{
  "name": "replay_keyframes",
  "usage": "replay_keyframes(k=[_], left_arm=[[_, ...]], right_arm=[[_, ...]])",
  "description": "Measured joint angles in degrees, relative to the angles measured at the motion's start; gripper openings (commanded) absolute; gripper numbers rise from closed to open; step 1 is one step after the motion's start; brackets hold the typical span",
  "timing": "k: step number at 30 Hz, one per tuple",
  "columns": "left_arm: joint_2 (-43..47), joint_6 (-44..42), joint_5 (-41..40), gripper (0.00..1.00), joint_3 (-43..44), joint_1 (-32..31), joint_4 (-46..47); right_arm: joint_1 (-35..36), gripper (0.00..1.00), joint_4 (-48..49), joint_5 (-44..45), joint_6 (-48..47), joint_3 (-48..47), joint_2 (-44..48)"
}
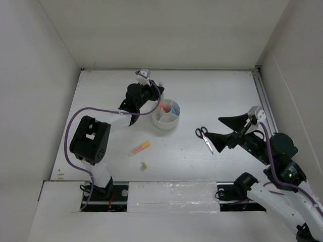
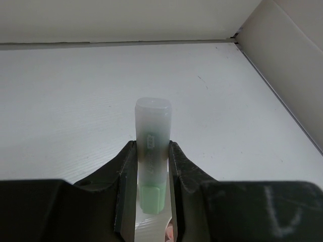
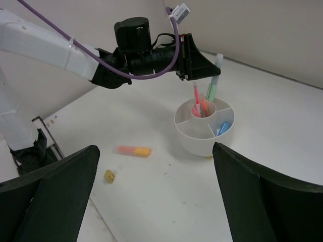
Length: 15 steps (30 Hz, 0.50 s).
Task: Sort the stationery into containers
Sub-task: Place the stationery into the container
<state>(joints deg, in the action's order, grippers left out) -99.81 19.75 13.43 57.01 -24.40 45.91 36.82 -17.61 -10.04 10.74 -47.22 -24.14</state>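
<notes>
My left gripper (image 2: 152, 147) is shut on a green highlighter (image 2: 153, 121) with a clear cap, held upright. In the right wrist view this highlighter (image 3: 213, 84) hangs over the far side of the round white organizer (image 3: 202, 143). Thin pink and red pens (image 3: 198, 103) stand in its central cup, and a blue highlighter (image 3: 223, 128) lies in a wedge compartment. On the table lie an orange highlighter (image 1: 140, 148), a yellowish eraser bit (image 1: 144, 165) and black-handled scissors (image 1: 204, 137). My right gripper (image 1: 224, 132) stands open and empty just right of the scissors.
White walls close off the table at the back, left and right. A metal rail (image 1: 265, 98) runs along the right edge. The left arm's purple cable (image 1: 75, 118) loops over the left side of the table.
</notes>
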Motion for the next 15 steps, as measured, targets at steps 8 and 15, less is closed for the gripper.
replay_keyframes(k=[8,15], left_arm=[[-0.9,-1.4,-1.3,0.0,0.0,-0.8,-0.8],[-0.9,-2.1,-2.0,0.0,0.0,-1.1,-0.8]], right_arm=[[0.0,1.0,-0.8,0.4,-0.3,-0.2,0.8],[0.0,1.0,-1.5,0.7,-0.6,-1.2,1.7]])
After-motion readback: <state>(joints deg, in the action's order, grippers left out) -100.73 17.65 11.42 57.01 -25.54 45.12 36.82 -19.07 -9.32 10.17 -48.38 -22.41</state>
